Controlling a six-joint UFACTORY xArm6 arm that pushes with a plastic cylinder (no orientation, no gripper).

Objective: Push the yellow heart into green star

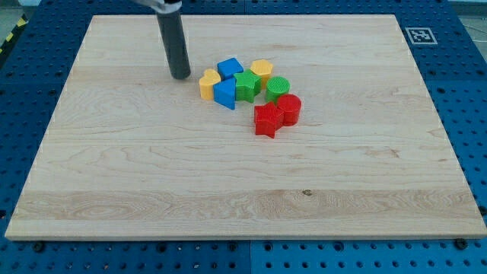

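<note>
The yellow heart (208,84) lies at the left end of a tight cluster near the board's upper middle. The green star (246,86) sits to its right, with a blue triangular block (225,93) between them. My tip (181,76) rests on the board just left of the yellow heart and slightly above it, a small gap apart. The rod rises to the view's top.
A second blue block (230,68) and a yellow hexagon (261,71) sit above the star. A green cylinder (278,88), a red cylinder (289,108) and a red star (267,120) lie to its right and below. The wooden board (243,190) sits on a blue pegboard.
</note>
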